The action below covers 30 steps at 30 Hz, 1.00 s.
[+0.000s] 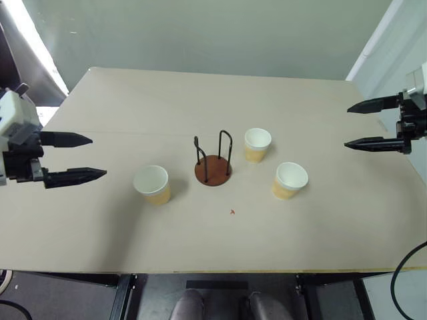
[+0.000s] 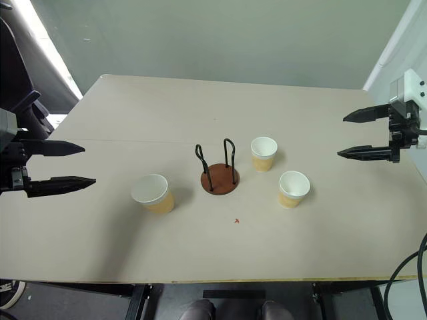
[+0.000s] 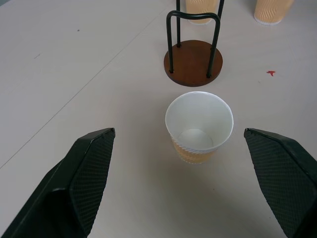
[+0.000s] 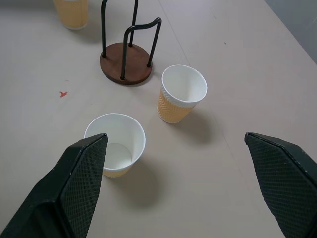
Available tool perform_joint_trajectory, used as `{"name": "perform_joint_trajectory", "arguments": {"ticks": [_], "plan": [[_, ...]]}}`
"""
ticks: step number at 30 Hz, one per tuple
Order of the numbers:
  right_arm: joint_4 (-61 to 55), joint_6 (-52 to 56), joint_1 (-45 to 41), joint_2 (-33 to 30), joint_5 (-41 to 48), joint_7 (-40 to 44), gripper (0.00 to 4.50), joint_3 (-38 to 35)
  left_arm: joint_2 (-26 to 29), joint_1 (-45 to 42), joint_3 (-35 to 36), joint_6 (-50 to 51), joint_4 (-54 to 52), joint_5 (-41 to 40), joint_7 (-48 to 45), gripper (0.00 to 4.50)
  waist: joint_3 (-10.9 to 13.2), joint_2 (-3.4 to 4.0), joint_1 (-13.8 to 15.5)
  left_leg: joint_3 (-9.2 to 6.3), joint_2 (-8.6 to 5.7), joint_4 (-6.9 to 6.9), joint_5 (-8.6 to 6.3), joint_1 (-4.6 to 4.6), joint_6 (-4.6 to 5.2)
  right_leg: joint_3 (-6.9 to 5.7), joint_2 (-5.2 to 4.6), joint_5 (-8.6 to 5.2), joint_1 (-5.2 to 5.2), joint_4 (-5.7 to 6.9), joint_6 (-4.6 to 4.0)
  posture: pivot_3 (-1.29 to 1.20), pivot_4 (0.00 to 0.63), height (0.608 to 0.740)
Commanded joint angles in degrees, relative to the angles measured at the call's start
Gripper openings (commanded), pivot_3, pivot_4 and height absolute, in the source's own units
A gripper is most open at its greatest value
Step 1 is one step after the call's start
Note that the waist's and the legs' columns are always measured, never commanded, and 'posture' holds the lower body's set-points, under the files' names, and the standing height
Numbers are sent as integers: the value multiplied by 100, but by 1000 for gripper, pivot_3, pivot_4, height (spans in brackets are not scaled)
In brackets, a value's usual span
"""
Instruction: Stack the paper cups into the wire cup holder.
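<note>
Both arms hung above the table (image 1: 100,233) edges, the left gripper (image 1: 73,157) and right gripper (image 1: 363,124) pointing inward, fingers spread apart, empty. The left wrist view showed 1 paper cup (image 3: 199,127) ahead, the wire cup holder (image 1: 213,163) beyond; 2 more cups (image 4: 181,94) stood near the right gripper.

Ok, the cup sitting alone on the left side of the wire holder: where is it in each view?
Left eye: lone cup, left of the wire holder.
Right eye: cup, left of holder.
Left wrist: cup, centre, between that gripper's fingers.
Right wrist: cup, beyond holder.
Shared landmark: the holder's brown base.
</note>
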Motion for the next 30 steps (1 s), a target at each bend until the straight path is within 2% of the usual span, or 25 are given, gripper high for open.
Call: {"name": "perform_joint_trajectory", "arguments": {"ticks": [1,8,14,16,20,27,30], "plan": [[-113,8,-38,-85,46,-36,4500,-254,65,-138,93,-70,0,-2,-18,4447,0,0,0,0,0,0,0,0,0,0,0,0,0,0,0,0,150,740],[-182,333,-250,78,199,-267,4500,-332,48,-434,212,-127,258,14,142,4447,0,0,-2,0,3,0,0,1,0,1,1,0,-3,0,0,0,150,740],[-1566,1873,-138,1561,211,-2117,4500,-27,-412,-299,-219,-79,-297,61,469,4447,-3,8,-100,12,15,-1,1,27,0,10,12,4,7,7,-7,0,150,740],[-1876,2280,-100,1815,183,-2537,4500,27,-507,-253,-208,3,-461,6,535,4447,-3,8,-97,10,19,1,1,23,-1,9,16,5,0,7,-9,0,150,740],[-2634,4129,-295,2448,693,-3379,4500,25,-652,-57,-77,150,-791,-94,658,4447,-3,8,-78,10,17,5,5,-16,-10,9,14,6,-36,5,-7,0,150,740],[-3297,5558,-322,3387,967,-4532,4500,16,-725,72,0,239,-979,-176,791,4447,-3,8,-65,7,16,-5,5,-16,-13,9,16,6,-42,-4,-7,0,150,740],[-3199,6027,-431,4007,900,-5219,4500,-95,-760,74,-39,232,-1021,-205,825,4447,-4,7,-64,4,16,-3,8,-12,-19,9,17,6,-46,5,-8,0,150,740]]}}
